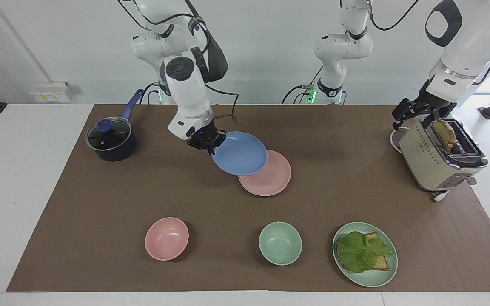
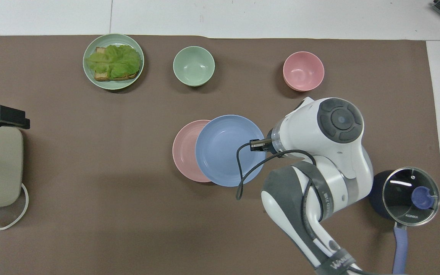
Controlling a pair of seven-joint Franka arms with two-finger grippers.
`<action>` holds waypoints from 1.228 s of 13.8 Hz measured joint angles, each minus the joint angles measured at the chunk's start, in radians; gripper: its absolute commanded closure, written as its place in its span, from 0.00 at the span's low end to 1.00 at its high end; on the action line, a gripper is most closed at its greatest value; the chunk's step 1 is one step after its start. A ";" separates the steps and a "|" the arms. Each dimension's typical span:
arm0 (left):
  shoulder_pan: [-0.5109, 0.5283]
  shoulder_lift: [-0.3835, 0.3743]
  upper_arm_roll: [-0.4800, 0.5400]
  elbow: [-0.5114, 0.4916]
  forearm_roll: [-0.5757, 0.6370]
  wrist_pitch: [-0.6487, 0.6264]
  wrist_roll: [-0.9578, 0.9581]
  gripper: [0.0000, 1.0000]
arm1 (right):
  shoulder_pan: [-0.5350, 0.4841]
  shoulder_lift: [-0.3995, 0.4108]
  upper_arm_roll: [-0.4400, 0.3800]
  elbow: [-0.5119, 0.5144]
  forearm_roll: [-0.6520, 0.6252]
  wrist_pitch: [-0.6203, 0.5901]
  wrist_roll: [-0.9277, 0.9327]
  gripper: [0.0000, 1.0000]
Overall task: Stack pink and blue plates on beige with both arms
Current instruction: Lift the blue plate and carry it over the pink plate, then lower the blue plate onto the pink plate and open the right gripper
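My right gripper [image 1: 211, 146] is shut on the rim of the blue plate [image 1: 240, 159] and holds it in the air, slightly tilted. The blue plate [image 2: 224, 151] overlaps the pink plate [image 2: 183, 152] on the side toward the right arm's end. The pink plate [image 1: 272, 178] lies mid-table, and a thin cream rim of the beige plate [image 1: 264, 195] shows under it; the rest is hidden. My left gripper [image 1: 417, 114] hangs open over the toaster's end farthest from the robots, holding nothing.
A dark pot with a glass lid [image 1: 111, 142] stands at the right arm's end. The toaster [image 1: 436, 161] with a bread slice is at the left arm's end. Farther out are a pink bowl [image 1: 166, 238], a green bowl [image 1: 280, 243] and a green plate [image 1: 387, 272] with toast and lettuce.
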 measured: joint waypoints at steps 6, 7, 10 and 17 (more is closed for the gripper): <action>0.000 0.000 0.000 0.000 0.000 0.000 0.000 0.00 | 0.041 0.093 0.000 0.005 0.036 0.111 0.062 1.00; 0.000 0.000 0.000 0.000 0.000 0.000 0.000 0.00 | 0.045 0.104 0.000 0.005 0.036 0.114 0.067 1.00; 0.000 0.000 0.000 0.000 0.000 0.000 0.000 0.00 | 0.059 0.143 0.000 0.005 0.036 0.151 0.072 1.00; 0.000 0.000 0.000 0.000 0.000 0.000 0.000 0.00 | 0.069 0.163 -0.002 0.000 0.036 0.158 0.073 0.97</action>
